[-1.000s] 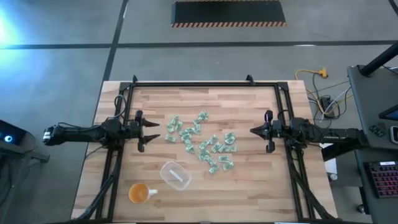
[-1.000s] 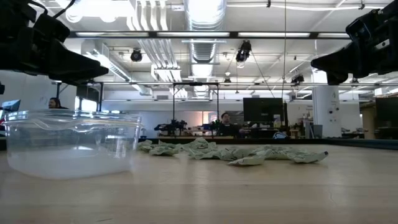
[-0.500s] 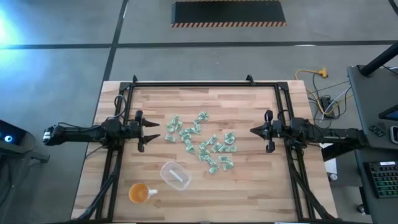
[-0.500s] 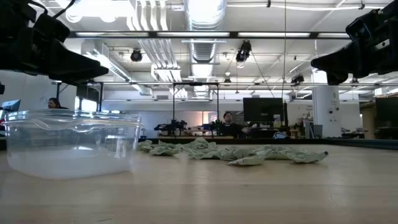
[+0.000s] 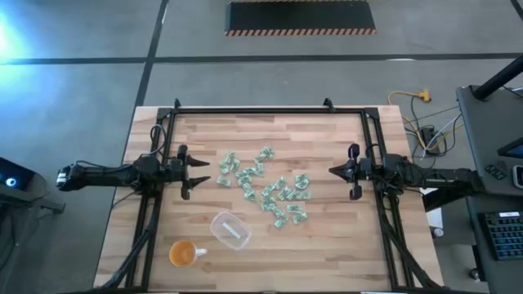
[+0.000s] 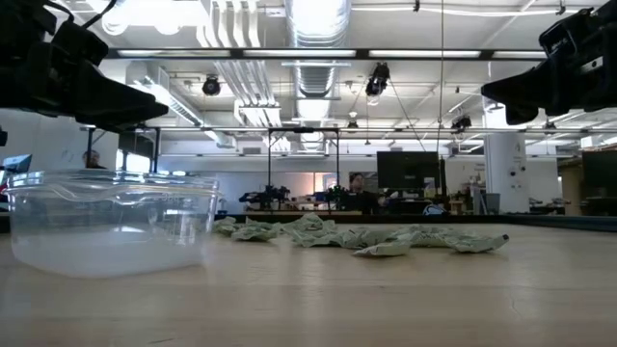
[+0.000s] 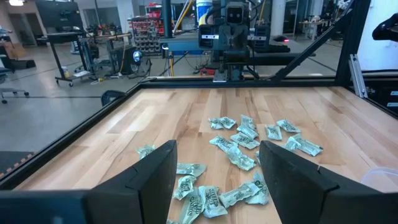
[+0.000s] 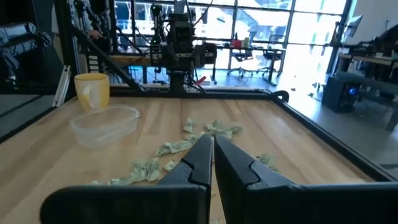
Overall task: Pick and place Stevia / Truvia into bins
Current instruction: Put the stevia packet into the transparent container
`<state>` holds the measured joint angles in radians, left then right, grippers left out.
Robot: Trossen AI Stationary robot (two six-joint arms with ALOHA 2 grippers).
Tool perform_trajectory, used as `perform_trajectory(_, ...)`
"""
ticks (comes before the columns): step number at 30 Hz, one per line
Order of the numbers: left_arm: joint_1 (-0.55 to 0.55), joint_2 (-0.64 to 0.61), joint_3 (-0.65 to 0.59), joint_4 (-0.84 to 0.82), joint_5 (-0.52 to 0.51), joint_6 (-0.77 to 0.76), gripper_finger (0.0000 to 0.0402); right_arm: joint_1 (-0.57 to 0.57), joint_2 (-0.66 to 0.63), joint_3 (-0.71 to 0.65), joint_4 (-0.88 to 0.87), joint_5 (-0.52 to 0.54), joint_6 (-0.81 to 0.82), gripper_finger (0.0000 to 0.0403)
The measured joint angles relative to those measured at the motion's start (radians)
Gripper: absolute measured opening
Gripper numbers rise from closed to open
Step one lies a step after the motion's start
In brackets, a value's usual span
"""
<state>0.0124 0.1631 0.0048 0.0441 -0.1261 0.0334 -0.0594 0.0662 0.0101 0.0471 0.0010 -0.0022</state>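
Note:
Many pale green and white Stevia packets (image 5: pixel 263 186) lie scattered flat on the wooden table's middle, also seen as packets (image 7: pixel 235 149) and packets (image 8: pixel 186 144) in the wrist views. The clear plastic bin (image 5: pixel 230 229) stands on its base near the front, left of centre. My left gripper (image 5: pixel 204 171) hovers open at the table's left side, pointing level toward the packets, clear of them. My right gripper (image 5: pixel 330 171) hovers shut at the right side, pointing level toward the pile and touching nothing.
An orange cup with a handle (image 5: pixel 185 253) stands near the front left corner. A black metal frame (image 5: pixel 270 109) runs round the table's far and side edges. Bare wood lies along the far edge and at the front right.

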Motion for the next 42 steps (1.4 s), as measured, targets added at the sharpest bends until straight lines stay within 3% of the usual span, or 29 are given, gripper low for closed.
perform_trajectory(9, 0.000, 0.000, 0.000, 0.000, 0.000, 0.000, 0.0212, 0.000, 0.000, 0.000, -0.001, 0.002, -0.172, 0.0009)
perform_trajectory(17, 0.000, 0.000, 0.000, 0.009, -0.003, 0.012, 0.0212, 0.000, 0.000, 0.000, -0.010, 0.002, -0.174, 0.0009)
perform_trajectory(21, 0.000, 0.000, 0.000, 0.104, -0.003, 0.069, 0.0212, 0.000, 0.000, 0.000, -0.014, 0.003, -0.197, 0.0009)
perform_trajectory(26, 0.000, 0.000, 0.000, 0.237, -0.028, -0.102, 0.0212, 0.000, 0.000, 0.000, -0.013, 0.003, -0.306, 0.0009)
perform_trajectory(29, 0.000, -0.001, 0.000, 0.315, -0.042, -0.021, 0.0212, 0.000, 0.000, 0.000, 0.014, 0.003, -0.328, 0.0009)
perform_trajectory(33, 0.000, 0.002, 0.000, 0.333, -0.046, 0.151, 0.0212, 0.000, 0.000, 0.000, 0.017, 0.002, -0.303, 0.0009)
perform_trajectory(42, 0.000, 0.020, 0.000, 0.345, -0.127, 0.221, 0.0212, 0.000, 0.000, 0.000, -0.010, 0.002, -0.107, 0.0009)
